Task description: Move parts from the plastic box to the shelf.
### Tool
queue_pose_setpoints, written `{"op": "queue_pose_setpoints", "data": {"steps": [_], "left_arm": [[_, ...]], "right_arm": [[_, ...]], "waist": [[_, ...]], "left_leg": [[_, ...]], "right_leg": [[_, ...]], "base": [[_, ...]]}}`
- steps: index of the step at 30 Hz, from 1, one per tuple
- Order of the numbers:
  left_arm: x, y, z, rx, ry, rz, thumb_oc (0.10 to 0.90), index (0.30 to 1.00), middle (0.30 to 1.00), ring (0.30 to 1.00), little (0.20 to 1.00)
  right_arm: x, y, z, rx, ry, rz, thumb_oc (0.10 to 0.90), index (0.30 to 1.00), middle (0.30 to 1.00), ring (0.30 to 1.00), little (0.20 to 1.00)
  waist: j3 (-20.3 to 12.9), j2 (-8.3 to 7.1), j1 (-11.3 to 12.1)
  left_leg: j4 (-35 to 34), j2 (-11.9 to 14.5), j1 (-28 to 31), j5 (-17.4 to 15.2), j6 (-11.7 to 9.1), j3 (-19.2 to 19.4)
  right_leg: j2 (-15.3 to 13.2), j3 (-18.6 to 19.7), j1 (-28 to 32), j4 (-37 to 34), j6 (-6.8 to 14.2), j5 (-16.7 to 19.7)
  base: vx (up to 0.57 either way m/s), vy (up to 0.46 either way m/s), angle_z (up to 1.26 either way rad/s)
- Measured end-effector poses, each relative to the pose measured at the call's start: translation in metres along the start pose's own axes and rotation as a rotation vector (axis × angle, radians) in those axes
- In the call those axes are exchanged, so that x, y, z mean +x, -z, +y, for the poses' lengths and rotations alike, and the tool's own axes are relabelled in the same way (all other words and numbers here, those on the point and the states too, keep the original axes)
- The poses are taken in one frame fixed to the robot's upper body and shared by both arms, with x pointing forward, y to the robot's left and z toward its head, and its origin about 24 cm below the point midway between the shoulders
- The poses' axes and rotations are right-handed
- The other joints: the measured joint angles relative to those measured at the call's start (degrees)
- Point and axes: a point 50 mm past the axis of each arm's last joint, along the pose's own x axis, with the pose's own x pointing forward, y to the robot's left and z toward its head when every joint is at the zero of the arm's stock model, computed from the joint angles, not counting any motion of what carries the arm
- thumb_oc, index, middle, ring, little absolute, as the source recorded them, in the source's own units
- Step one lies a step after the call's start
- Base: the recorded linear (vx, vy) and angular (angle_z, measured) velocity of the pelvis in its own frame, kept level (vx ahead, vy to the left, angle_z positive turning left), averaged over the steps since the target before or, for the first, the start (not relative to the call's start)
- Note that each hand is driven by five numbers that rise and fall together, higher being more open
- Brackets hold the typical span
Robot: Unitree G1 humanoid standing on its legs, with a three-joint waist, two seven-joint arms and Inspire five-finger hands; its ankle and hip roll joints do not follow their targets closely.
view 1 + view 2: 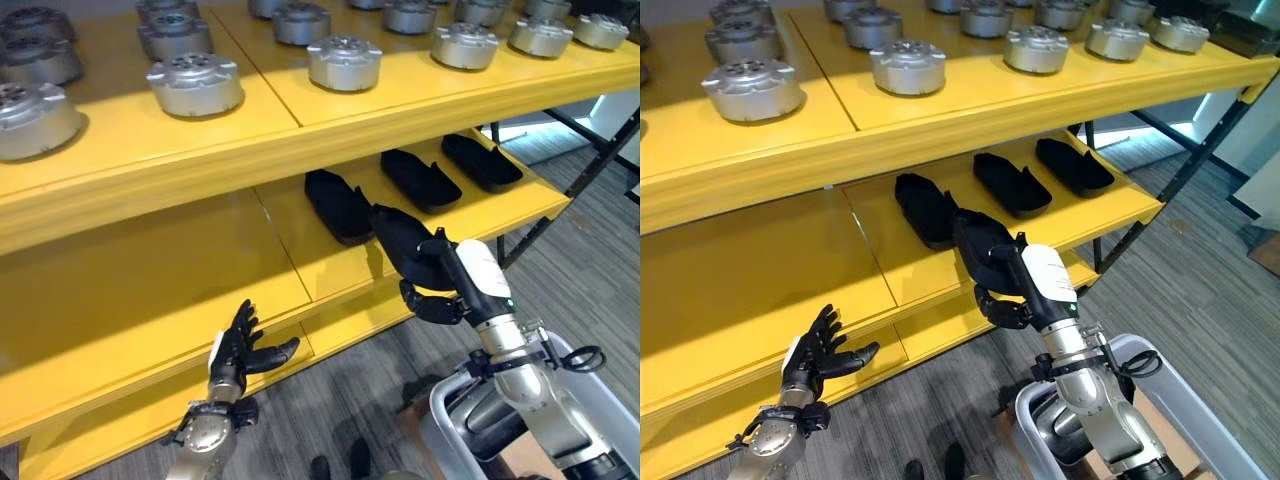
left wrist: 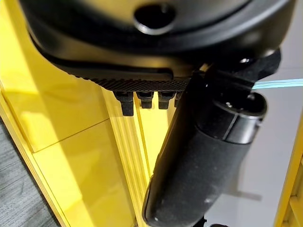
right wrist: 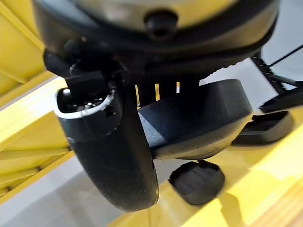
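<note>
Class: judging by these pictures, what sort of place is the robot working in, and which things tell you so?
Probably a workshop or parts store: a yellow shelf carries rows of round metal parts, black parts lie on the level below, and the right hand holds another.

Four black parts [image 1: 338, 205], three on the lower shelf [image 1: 290, 262] and one in my right hand [image 1: 432, 300]; some sixteen silver discs [image 1: 345, 62] above, several cut off at the edge.
</note>
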Motion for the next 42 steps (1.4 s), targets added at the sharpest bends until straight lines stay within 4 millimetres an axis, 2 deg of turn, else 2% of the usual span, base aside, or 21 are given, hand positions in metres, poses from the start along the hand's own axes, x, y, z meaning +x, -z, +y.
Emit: {"op": "queue_pose_setpoints", "data": {"steps": [1, 2, 4, 5, 6, 8, 9, 10, 11, 12, 14, 16, 19, 21, 22, 26, 30, 31, 37, 40, 42], "left_arm": [[-0.001, -0.002, -0.001, -0.003, 0.002, -0.01, 0.9, 1.0, 1.0, 1.0, 1.0], [-0.001, -0.003, 0.0, 0.002, 0.002, -0.012, 0.9, 1.0, 1.0, 1.0, 1.0], [0.001, -0.005, -0.001, 0.005, 0.011, -0.018, 0.9, 1.0, 1.0, 1.0, 1.0], [0.002, -0.006, -0.004, 0.009, 0.025, -0.021, 0.9, 1.0, 1.0, 1.0, 1.0], [0.002, -0.006, -0.005, 0.006, 0.027, -0.022, 0.9, 1.0, 1.0, 1.0, 1.0], [0.002, -0.005, -0.009, -0.004, 0.032, -0.019, 0.9, 1.0, 1.0, 1.0, 1.0], [0.001, -0.003, -0.012, -0.013, 0.037, -0.011, 0.9, 1.0, 1.0, 1.0, 1.0], [0.0, -0.002, -0.017, -0.023, 0.051, -0.01, 0.9, 1.0, 1.0, 1.0, 1.0], [0.002, -0.003, -0.018, -0.021, 0.056, -0.015, 0.9, 1.0, 1.0, 1.0, 1.0], [0.003, -0.006, -0.017, -0.013, 0.056, -0.023, 0.9, 1.0, 1.0, 1.0, 1.0], [0.002, -0.008, -0.004, 0.034, 0.041, -0.027, 0.9, 1.0, 1.0, 1.0, 1.0], [-0.001, -0.01, 0.011, 0.058, 0.008, -0.029, 0.9, 1.0, 1.0, 1.0, 1.0], [-0.009, -0.009, 0.031, 0.07, -0.056, -0.023, 0.9, 1.0, 1.0, 1.0, 1.0], [-0.014, -0.002, 0.032, 0.071, -0.059, 0.002, 0.9, 1.0, 1.0, 1.0, 1.0], [-0.016, 0.0, 0.031, 0.069, -0.048, 0.01, 0.9, 1.0, 1.0, 1.0, 1.0], [-0.025, 0.009, 0.026, 0.053, -0.031, 0.042, 0.9, 1.0, 1.0, 1.0, 1.0], [-0.026, 0.01, 0.026, 0.049, -0.032, 0.046, 0.9, 1.0, 1.0, 1.0, 1.0], [-0.024, 0.008, 0.025, 0.051, -0.029, 0.035, 0.9, 1.0, 1.0, 1.0, 1.0], [0.003, -0.025, 0.012, 0.06, 0.022, -0.087, 0.9, 1.0, 1.0, 1.0, 1.0], [0.004, -0.028, 0.015, 0.073, 0.018, -0.096, 0.9, 1.0, 1.0, 1.0, 1.0], [0.007, -0.033, 0.017, 0.056, -0.001, -0.108, 0.9, 1.0, 1.0, 1.0, 1.0]], "right_arm": [[0.007, -0.005, -0.006, -0.007, 0.024, -0.037, 0.4, 0.3, 0.3, 0.3, 0.3], [0.01, -0.008, -0.008, -0.004, 0.043, -0.054, 0.4, 0.3, 0.3, 0.3, 0.3], [0.012, -0.011, -0.013, -0.004, 0.076, -0.073, 0.4, 0.3, 0.3, 0.3, 0.3], [0.011, -0.008, -0.016, -0.005, 0.099, -0.062, 0.4, 0.3, 0.3, 0.3, 0.3], [0.011, -0.007, -0.019, -0.006, 0.12, -0.051, 0.4, 0.3, 0.3, 0.3, 0.3], [0.01, -0.005, -0.024, -0.022, 0.148, -0.048, 0.4, 0.3, 0.3, 0.3, 0.3], [0.01, -0.003, -0.027, -0.026, 0.168, -0.04, 0.4, 0.3, 0.3, 0.3, 0.3], [0.01, -0.002, -0.032, -0.042, 0.189, -0.038, 0.4, 0.3, 0.3, 0.3, 0.3], [0.01, -0.001, -0.032, -0.042, 0.197, -0.032, 0.4, 0.3, 0.3, 0.3, 0.3], [0.01, -0.001, -0.031, -0.035, 0.195, -0.029, 0.4, 0.3, 0.3, 0.3, 0.3], [0.01, -0.007, -0.019, -0.004, 0.157, -0.049, 0.4, 0.3, 0.3, 0.3, 0.3], [0.01, -0.011, -0.01, 0.025, 0.126, -0.056, 0.4, 0.3, 0.3, 0.3, 0.3], [0.011, -0.013, -0.006, 0.022, 0.097, -0.066, 0.4, 0.3, 0.3, 0.3, 0.3], [0.012, -0.014, -0.006, 0.021, 0.1, -0.07, 0.4, 0.3, 0.3, 0.3, 0.3], [0.012, -0.011, -0.005, 0.018, 0.102, -0.058, 0.4, 0.3, 0.3, 0.3, 0.3], [0.012, -0.001, 0.0, -0.011, 0.079, 0.004, 0.4, 0.3, 0.3, 0.3, 0.3], [0.02, 0.006, 0.01, -0.025, 0.029, 0.026, 0.4, 0.3, 0.3, 0.3, 0.3], [0.025, 0.007, 0.014, -0.031, 0.01, 0.028, 0.4, 0.3, 0.3, 0.3, 0.3], [0.073, 0.0, -0.003, -0.098, 0.067, -0.031, 0.4, 0.3, 0.3, 0.3, 0.3], [0.08, 0.0, -0.008, -0.123, 0.112, -0.029, 0.4, 0.3, 0.3, 0.3, 0.3], [0.094, -0.006, -0.02, -0.14, 0.172, -0.054, 0.4, 0.3, 0.3, 0.3, 0.3]], "waist": [[-0.1, 0.54, 1.18], [-0.1, 0.57, 1.49], [0.06, 0.41, 1.03], [0.11, 0.84, 0.92], [-0.05, 1.3, -0.12], [0.22, 2.71, -0.69], [0.09, 4.13, -0.82], [0.03, 6.97, -1.18], [0.02, 7.49, -1.43], [-0.07, 6.63, -1.01], [-0.66, 5.39, 2.2], [-0.79, 5.15, 3.63], [-0.99, 4.63, 6.14], [-0.98, 4.43, 6.81], [-1.19, 3.81, 6.65], [-1.97, 2.73, 7.43], [-1.86, 2.86, 8.37], [-1.21, 3.27, 9.48], [9.89, 6.79, 10.29], [12.06, 6.58, 10.65], [14.0, 6.73, 10.65]], "left_leg": [[5.52, 9.82, -0.12, -3.5, 2.26, 6.53], [6.2, 14.26, 0.24, -4.35, 1.7, 5.77], [4.29, 20.6, 2.29, -3.41, 0.18, 5.69], [4.0, 23.67, 3.09, -2.15, -2.97, 4.67], [2.54, 26.62, 3.4, -0.02, -4.89, 6.44], [-1.74, 28.63, 5.51, 4.84, -3.8, 6.37], [-4.58, 28.1, 6.72, 5.78, -3.99, 6.92], [-9.48, 26.34, 8.94, 5.21, -4.35, 6.74], [-11.91, 24.85, 9.71, 4.48, -5.35, 6.49], [-13.22, 22.4, 9.93, 4.48, -5.36, 6.48], [-14.51, 17.31, 11.06, 3.64, -4.34, 6.47], [-14.52, 15.97, 11.72, 3.11, -3.46, 6.52], [-14.53, 15.89, 11.85, 2.98, -3.24, 6.44], [-14.56, 16.01, 11.33, 2.87, -3.44, 6.38], [-14.04, 15.75, 10.9, 2.53, -3.46, 6.18], [-14.17, 15.46, 8.88, 3.44, -3.63, 3.23], [-12.12, 15.43, 3.8, 3.98, -3.3, 0.53], [-9.8, 15.59, 0.55, 3.94, -3.18, 0.03], [-1.91, 15.53, -9.34, 3.14, -2.03, -1.93], [-0.17, 15.28, -11.9, 2.68, -1.35, -2.3], [1.66, 15.33, -14.56, 2.55, -1.15, -2.31]], "right_leg": [[0.85, 0.03, -0.88, 0.76, 0.05, -1.02], [1.13, -0.15, -1.05, 0.71, -0.25, -0.79], [0.58, -2.07, -1.34, 1.12, 0.18, -0.31], [0.6, -3.47, -1.39, 1.35, 0.76, -0.31], [1.01, -4.9, -1.35, 1.58, 1.19, -0.74], [0.05, -6.38, -1.51, 2.95, 2.94, -1.15], [-0.05, -6.75, -1.39, 2.99, 4.19, -1.03], [-0.16, -7.61, -0.91, 2.52, 6.8, 0.09], [-1.45, -8.47, -0.82, 2.52, 7.83, 0.6], [-3.72, -8.57, -0.98, 2.37, 8.84, 1.23], [-8.31, -7.11, -0.31, 2.13, 9.68, 2.11], [-9.62, -6.6, 0.46, 2.28, 10.17, 2.47], [-9.75, -6.14, 0.85, 2.15, 11.26, 2.36], [-9.73, -6.42, 1.14, 2.14, 11.61, 2.1], [-10.2, -7.11, 1.64, 1.56, 13.07, 1.55], [-10.28, -9.39, 2.06, 0.44, 13.1, 2.28], [-10.48, -11.51, -0.63, 0.49, 12.92, 2.82], [-10.82, -11.61, -3.37, 2.36, 12.75, 2.61], [-13.15, -11.55, -12.18, 10.87, 11.5, 1.2], [-13.89, -11.17, -14.68, 12.74, 11.21, 0.66], [-14.31, -10.4, -17.61, 14.68, 11.13, 0.36]], "base": [[0.04, 0.032, 0.62], [0.04, 0.137, 0.19], [0.04, 0.154, 0.39], [0.06, 0.136, 0.53], [0.06, 0.134, 0.65], [0.09, 0.17, 0.51], [0.11, 0.16, 0.44], [0.13, 0.212, 0.57], [0.13, 0.206, 0.59], [0.1, 0.189, 0.44], [0.09, 0.226, 0.24], [0.06, 0.149, 0.11], [0.07, 0.122, 0.02], [0.1, 0.147, 0.07], [0.03, 0.031, 0.4], [-0.01, 0.022, 0.29], [-0.13, -0.02, 0.26], [-0.24, -0.014, 0.27], [-0.1, 0.005, 0.14], [-0.04, -0.014, 0.03], [-0.03, -0.021, -0.04]]}}
